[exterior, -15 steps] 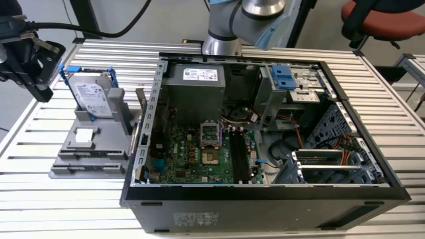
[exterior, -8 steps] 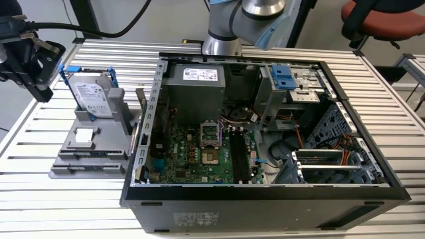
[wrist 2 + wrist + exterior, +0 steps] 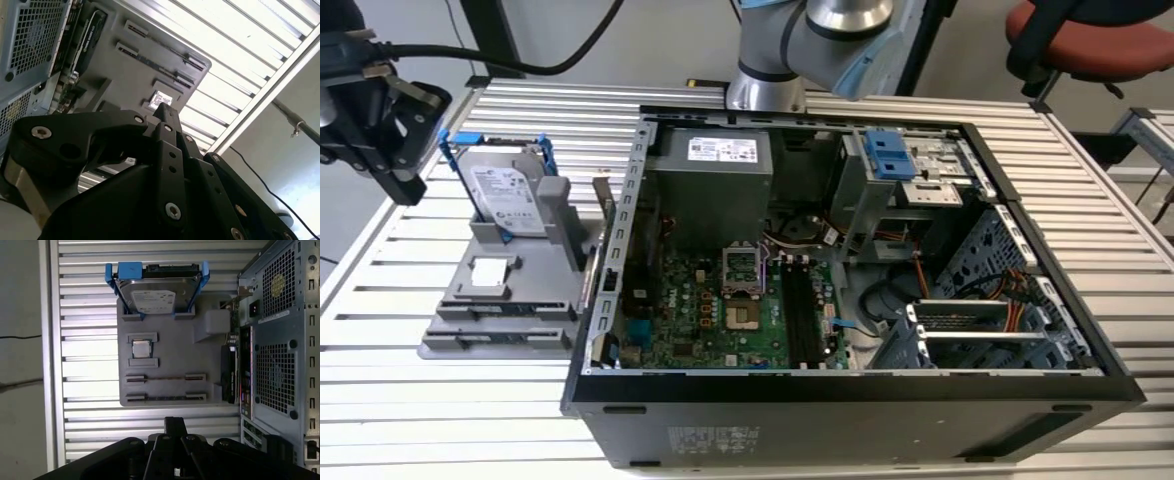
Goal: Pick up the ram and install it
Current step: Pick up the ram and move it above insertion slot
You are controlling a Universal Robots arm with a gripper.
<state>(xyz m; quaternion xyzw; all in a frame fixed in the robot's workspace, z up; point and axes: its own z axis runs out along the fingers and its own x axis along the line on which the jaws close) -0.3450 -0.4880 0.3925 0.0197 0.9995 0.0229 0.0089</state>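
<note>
The ram (image 3: 165, 377) seems to be the thin brownish line standing edge-on in a long slot of the grey holder (image 3: 180, 347), though from straight above I cannot be sure. Its chips and label cannot be made out. A second long slot (image 3: 165, 397) runs parallel just beside it, along the holder's end edge, and shows a darker line. On the ram's other side sits a small square white-topped chip (image 3: 141, 348). At the holder's far end a silver hard drive (image 3: 152, 295) stands in a blue frame.

The holder lies flat on a slatted aluminium table (image 3: 85, 355). Along one long side of the holder, bare slats run to the table's edge rail. On the opposite side a black expansion card (image 3: 228, 372) stands against the holder, with the open computer case (image 3: 854, 395) just beyond, so room there is tight.

The gripper (image 3: 175, 422) hangs in the air past the holder's slot end, well apart from the ram, with its fingers pressed together on nothing.

In the exterior view the gripper (image 3: 400, 180) is toward the exterior view's left of the holder. That view also looks into the case, where the motherboard (image 3: 694, 310) carries long black memory slots (image 3: 807, 310). The second wrist view shows the holder slantwise behind the gripper (image 3: 165, 111).
</note>
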